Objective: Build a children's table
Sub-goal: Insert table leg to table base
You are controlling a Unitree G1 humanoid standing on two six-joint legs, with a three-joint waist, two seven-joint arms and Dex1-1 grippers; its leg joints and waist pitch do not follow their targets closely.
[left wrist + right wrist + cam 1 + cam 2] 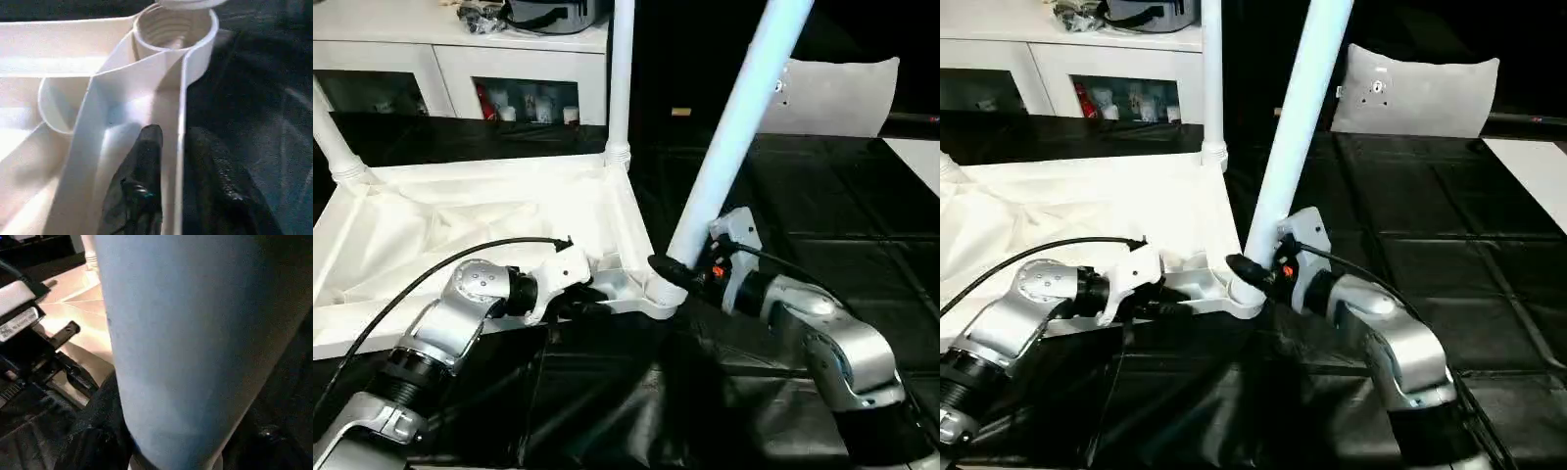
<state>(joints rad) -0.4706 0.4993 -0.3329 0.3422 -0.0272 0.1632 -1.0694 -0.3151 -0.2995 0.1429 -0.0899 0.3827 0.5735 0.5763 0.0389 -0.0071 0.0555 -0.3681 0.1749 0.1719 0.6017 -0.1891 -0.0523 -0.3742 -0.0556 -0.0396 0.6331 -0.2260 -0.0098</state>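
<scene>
The white tabletop (460,201) lies upside down on the black mat. One leg (620,78) stands upright in its far right corner socket and another leg (331,137) in its far left one. My right gripper (677,270) is shut on a third leg (734,117), which leans to the right with its lower end at the near right corner socket (658,299). That leg (186,333) is close up in the right wrist view. My left gripper (175,131) straddles the tabletop's near rim (182,93) just short of the socket (173,24), open, one finger inside and one outside.
A white cabinet (460,59) with cluttered shelves stands at the back. A grey-white pillow-like bag (842,93) lies at the back right and a white board (918,157) at the right edge. A black cable (411,284) loops over my left forearm.
</scene>
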